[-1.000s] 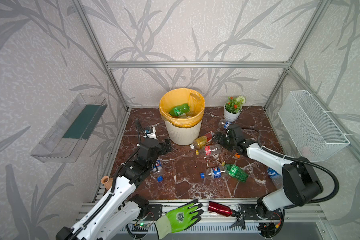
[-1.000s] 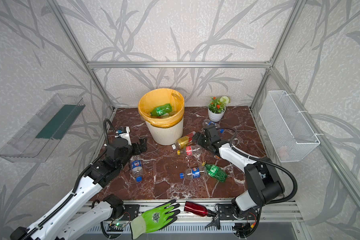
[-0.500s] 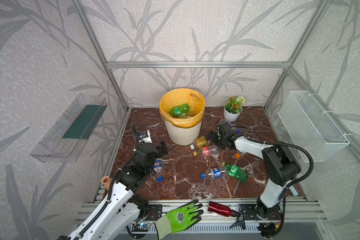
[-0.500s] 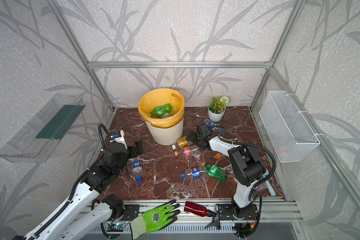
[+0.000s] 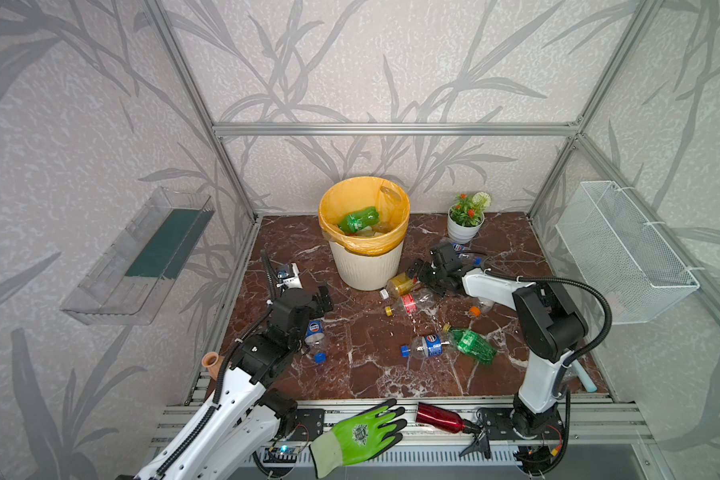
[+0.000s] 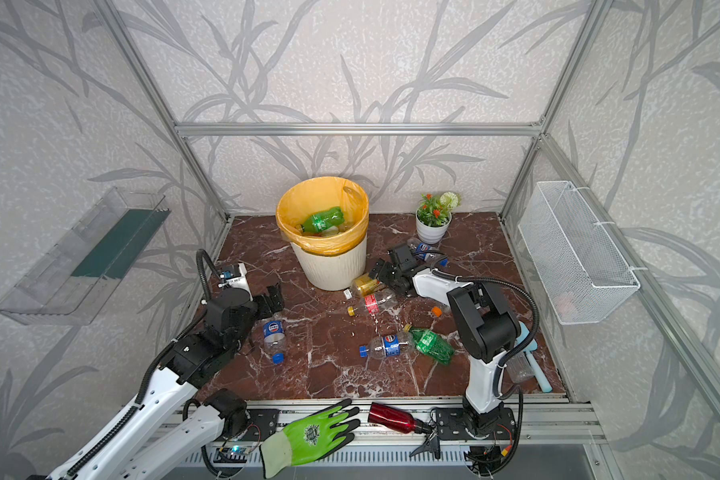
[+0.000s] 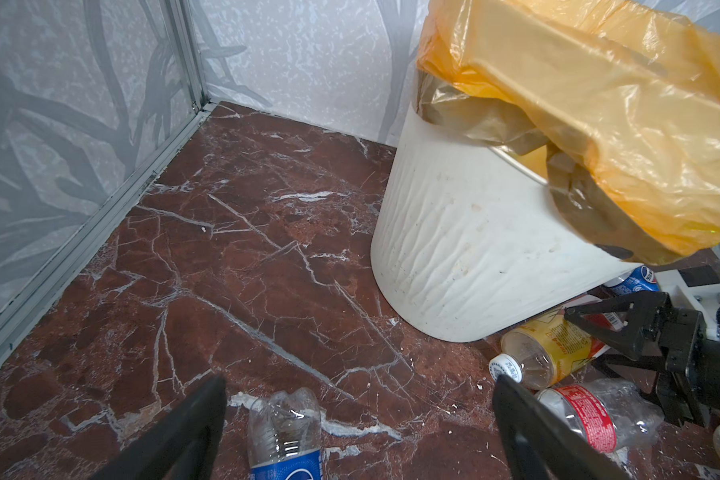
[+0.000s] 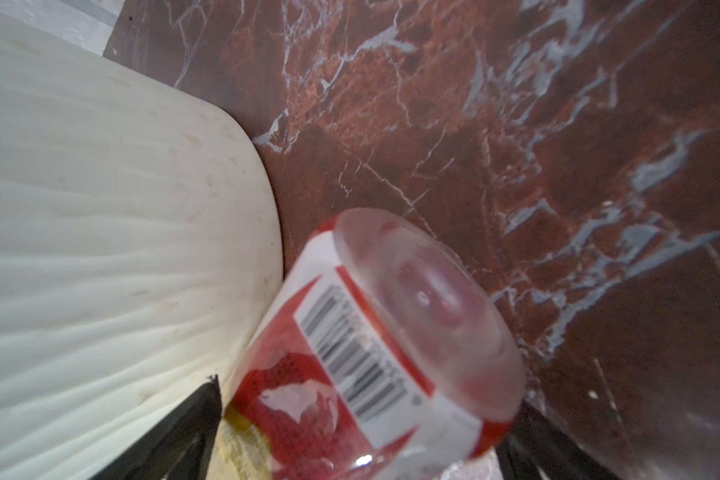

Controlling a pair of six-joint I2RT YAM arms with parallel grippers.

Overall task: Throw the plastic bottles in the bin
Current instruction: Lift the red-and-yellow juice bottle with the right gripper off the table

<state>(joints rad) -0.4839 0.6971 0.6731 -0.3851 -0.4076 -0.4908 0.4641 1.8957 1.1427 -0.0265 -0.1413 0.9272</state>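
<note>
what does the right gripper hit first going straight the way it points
Most likely the yellow-labelled bottle between the open jaws of the right gripper; the bin stands just beside it.

White arms (image 5: pixel 225 405), black joints (image 5: pixel 549 320), corrugated cables (image 5: pixel 606 309).

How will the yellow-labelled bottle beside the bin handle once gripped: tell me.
Likely light: the yellow-labelled bottle looks empty. Lying on its side beside the bin, it may roll if nudged. Its thin wall could dent between the right gripper's jaws.
</note>
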